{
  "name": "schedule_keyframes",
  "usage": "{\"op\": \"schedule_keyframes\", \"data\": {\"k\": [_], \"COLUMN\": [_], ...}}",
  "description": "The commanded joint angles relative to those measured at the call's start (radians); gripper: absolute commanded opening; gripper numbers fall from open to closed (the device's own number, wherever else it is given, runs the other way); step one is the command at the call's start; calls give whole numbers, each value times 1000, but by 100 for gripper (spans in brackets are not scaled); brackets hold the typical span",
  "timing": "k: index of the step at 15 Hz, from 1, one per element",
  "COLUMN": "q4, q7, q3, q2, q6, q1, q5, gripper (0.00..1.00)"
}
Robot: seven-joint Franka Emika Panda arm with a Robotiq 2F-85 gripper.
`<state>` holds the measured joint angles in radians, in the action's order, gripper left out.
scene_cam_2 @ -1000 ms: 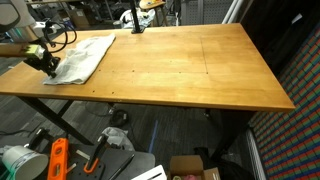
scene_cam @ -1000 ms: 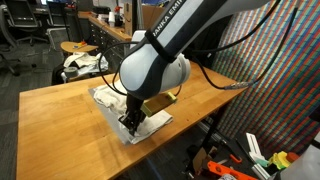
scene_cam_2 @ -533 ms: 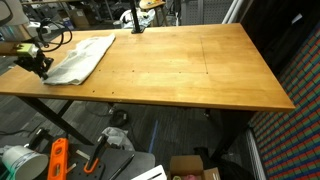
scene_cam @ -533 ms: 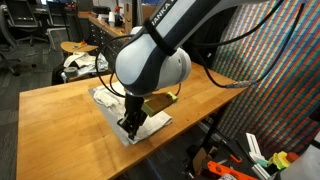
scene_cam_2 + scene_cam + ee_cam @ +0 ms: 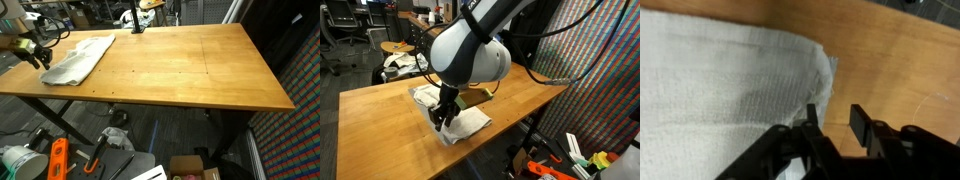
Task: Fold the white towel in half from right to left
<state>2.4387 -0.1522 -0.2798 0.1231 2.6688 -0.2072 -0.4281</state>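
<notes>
One soft, floppy towel

One white towel (image 5: 82, 57) lies flat at the 10 o'clock corner of the table (image 5: 190, 70). It looks thin, light and very soft. I think it will bend and sag when lifted, and it will not break. It may slide a bit on the smooth wood. The best place to grab looks like a corner or the thin edge, pinched low so both sides catch cloth. In the wrist view the towel (image 5: 720, 90) fills the 9 o'clock side, with a rounded corner at its 2 o'clock. The gripper (image 5: 835, 115) sits at 6 o'clock of that corner. Its jaws are apart, with only bare wood between them, and they hold nothing. In an exterior view the gripper (image 5: 441, 118) is at the 9 o'clock edge of the towel (image 5: 470, 122).
</notes>
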Motion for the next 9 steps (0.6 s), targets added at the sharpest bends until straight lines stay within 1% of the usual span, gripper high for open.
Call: {"op": "schedule_keyframes", "data": {"k": [1,3,4,5,6,7,8,9], "q4": [-16,-44,-64,-86,-112,-157,-208,-273], "q7": [104,192,254,324,383,444,514,585], "q3": [16,36,53,79,144,198,230,243], "q2": [-24,-13,-3,5,9,22,45,78], "q6": [145,211,237,246,238,204,176,125], "q1": [-21,-34,-46,-61,-116,-158,-188,-208], "q5": [111,242,328,427,513,602,690,779], "gripper": [74,88,96,99,100,100,100,100]}}
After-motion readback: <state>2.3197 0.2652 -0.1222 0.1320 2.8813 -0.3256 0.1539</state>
